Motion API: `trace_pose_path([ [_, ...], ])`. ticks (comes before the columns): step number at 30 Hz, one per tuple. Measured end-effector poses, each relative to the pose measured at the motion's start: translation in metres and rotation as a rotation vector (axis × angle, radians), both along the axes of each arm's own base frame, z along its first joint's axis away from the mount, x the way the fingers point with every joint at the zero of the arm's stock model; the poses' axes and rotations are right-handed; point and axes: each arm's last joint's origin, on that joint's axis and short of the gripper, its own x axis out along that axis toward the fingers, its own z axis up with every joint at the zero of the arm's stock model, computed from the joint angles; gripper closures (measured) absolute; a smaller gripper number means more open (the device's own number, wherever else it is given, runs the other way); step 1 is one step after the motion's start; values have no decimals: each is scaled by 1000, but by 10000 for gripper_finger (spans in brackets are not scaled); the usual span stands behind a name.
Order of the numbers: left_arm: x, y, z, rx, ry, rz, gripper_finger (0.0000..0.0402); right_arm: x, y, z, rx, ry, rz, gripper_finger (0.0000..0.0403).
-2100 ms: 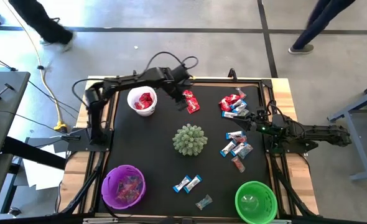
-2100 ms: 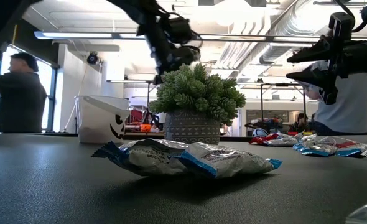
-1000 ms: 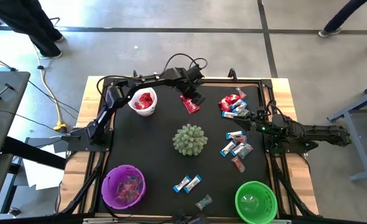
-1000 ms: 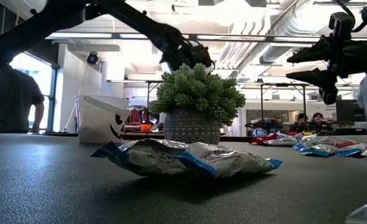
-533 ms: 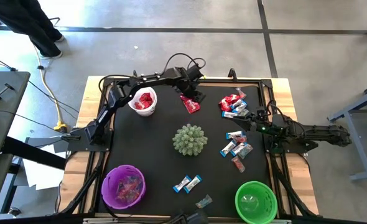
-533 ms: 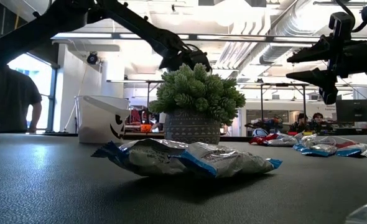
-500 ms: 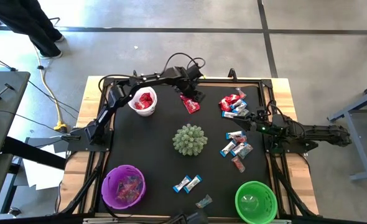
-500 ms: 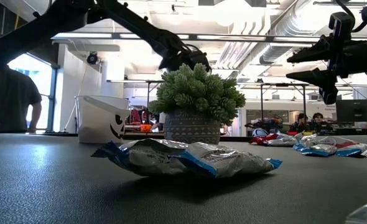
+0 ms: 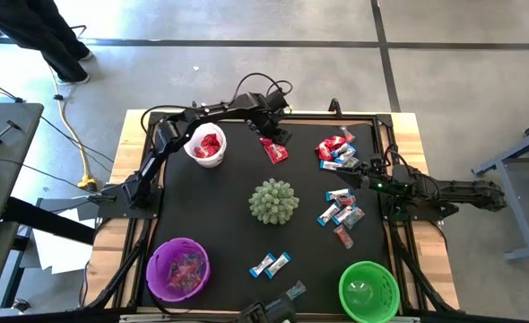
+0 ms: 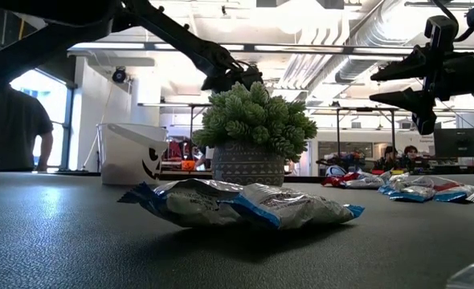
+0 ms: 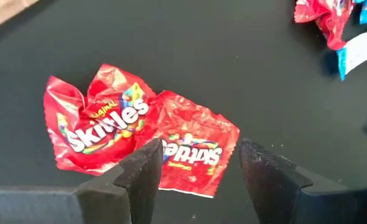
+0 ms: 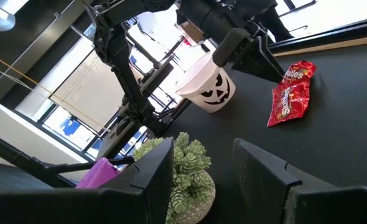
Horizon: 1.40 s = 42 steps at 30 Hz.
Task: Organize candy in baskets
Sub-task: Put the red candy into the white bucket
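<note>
My left gripper (image 9: 274, 135) (image 11: 196, 169) hangs open just above two shiny red candy packets (image 9: 275, 151) (image 11: 140, 134) that lie flat on the black mat near the far edge. Its fingers stand over the packets without touching them. The white basket (image 9: 205, 145) beside it holds red candy. The purple basket (image 9: 177, 267), at the near left, holds pinkish candy, and the green basket (image 9: 368, 291) stands at the near right. My right gripper (image 9: 365, 170) (image 12: 202, 165) waits open above the mat's right side, near red and blue-silver candy (image 9: 336, 150).
A spiky pale-green ball plant (image 9: 273, 202) stands mid-mat. Loose blue-silver candy (image 9: 341, 208) lies right of it, two more pieces (image 9: 271, 264) and a clear one (image 9: 293, 290) lie near the near edge. A person (image 10: 16, 124) stands beyond the table's left side.
My left gripper has shifted a little toward the far edge above the red packets and has stayed open. The packets have not moved. My right arm has kept still.
</note>
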Motion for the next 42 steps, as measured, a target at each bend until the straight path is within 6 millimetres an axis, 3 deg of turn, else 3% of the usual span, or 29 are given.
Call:
trace_pose_path([
  [8,-12,-2,-4,141,155,-273,202,0,0,0,0,-1,0,240],
  [17,-9,-4,-9,232,156,-520,202,0,0,0,0,-1,0,240],
  [23,-4,-8,-37,189,199,-556,202,0,0,0,0,0,0,240],
  [28,-3,-7,-39,192,194,-560,204,0,0,0,0,0,-1,240],
  [32,-3,-7,-39,201,206,-548,231,0,0,0,0,0,0,240],
  [38,-4,-4,-39,248,250,-543,317,0,0,0,0,0,0,240],
  [42,-3,-7,-39,276,280,-556,327,0,0,0,0,0,0,240],
])
